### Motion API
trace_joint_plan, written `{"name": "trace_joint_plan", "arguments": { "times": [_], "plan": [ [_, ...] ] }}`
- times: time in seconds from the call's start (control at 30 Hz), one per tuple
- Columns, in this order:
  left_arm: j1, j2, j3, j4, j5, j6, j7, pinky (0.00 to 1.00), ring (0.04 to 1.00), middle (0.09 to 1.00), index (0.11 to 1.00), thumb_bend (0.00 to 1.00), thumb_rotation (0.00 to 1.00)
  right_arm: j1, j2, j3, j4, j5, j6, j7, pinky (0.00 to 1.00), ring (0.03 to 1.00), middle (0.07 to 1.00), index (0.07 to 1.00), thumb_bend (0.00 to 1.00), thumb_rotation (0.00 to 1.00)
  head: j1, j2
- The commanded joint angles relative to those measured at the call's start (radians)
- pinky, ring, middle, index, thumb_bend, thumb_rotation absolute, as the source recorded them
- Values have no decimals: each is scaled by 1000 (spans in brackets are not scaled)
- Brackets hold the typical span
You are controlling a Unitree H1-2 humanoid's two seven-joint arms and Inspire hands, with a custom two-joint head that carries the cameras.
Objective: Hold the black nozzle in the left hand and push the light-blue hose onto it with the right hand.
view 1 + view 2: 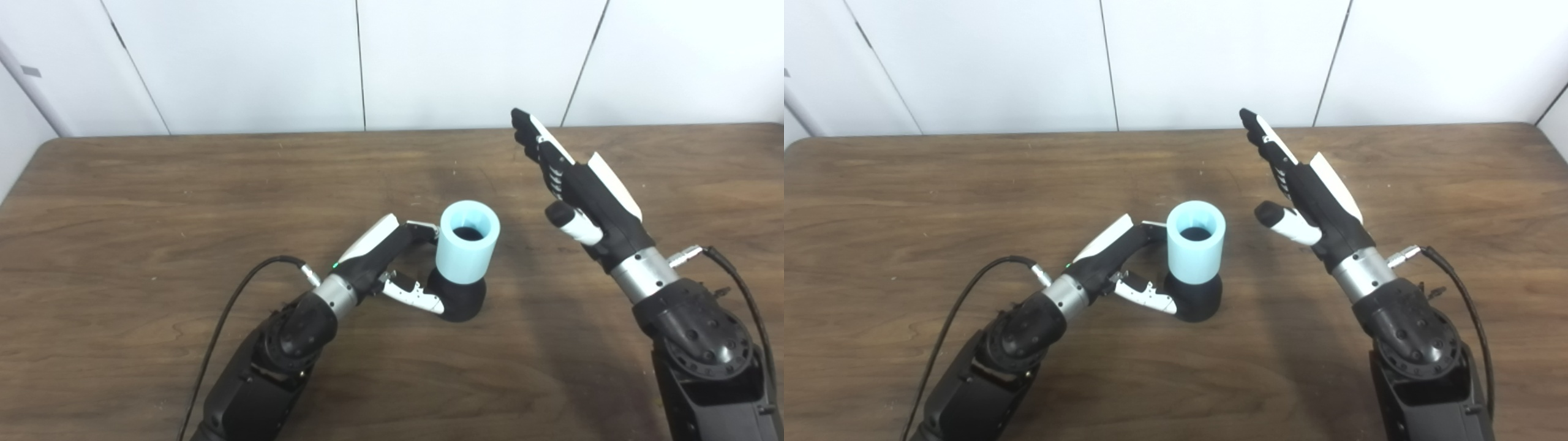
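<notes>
Left hand (392, 263) low on the surface (184, 196), fingers and thumb curled round the black nozzle (459, 300), bracing it upright. Hose (468, 242) sits on top of the nozzle, open end up, looks seated. Right hand (1311, 196) raised just right of the hose, spread flat, holding nothing. Judged: push done. Bare room all round; edges well off.
</notes>
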Motion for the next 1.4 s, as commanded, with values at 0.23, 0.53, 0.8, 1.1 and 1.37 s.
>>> {"name": "trace_joint_plan", "arguments": {
  "times": [0.23,0.53,0.8,1.1,1.37],
  "plan": [
    [4,19,27,47,-37,-178,5,1000,1000,996,928,1000,388,-12,-4,-2,1,-6,-29,-19,1000,1000,1000,1000,1000,1000,4,2],
    [11,17,53,76,-48,-318,32,1000,1000,1000,1000,1000,462,-14,-5,15,14,-53,-56,-28,1000,1000,1000,1000,1000,1000,6,3],
    [35,-28,102,80,-38,-423,115,1000,1000,1000,1000,1000,511,-12,-20,30,40,-91,-126,-32,1000,1000,1000,1000,1000,1000,9,3],
    [60,-64,153,75,8,-492,235,1000,1000,1000,1000,1000,702,-3,-22,23,55,-80,-161,-36,1000,1000,1000,1000,1000,1000,14,4],
    [91,-92,194,7,-15,-464,267,1000,1000,1000,1000,1000,807,28,-10,-1,86,-22,-214,-44,1000,1000,1000,1000,970,1000,28,2]
  ]
}}
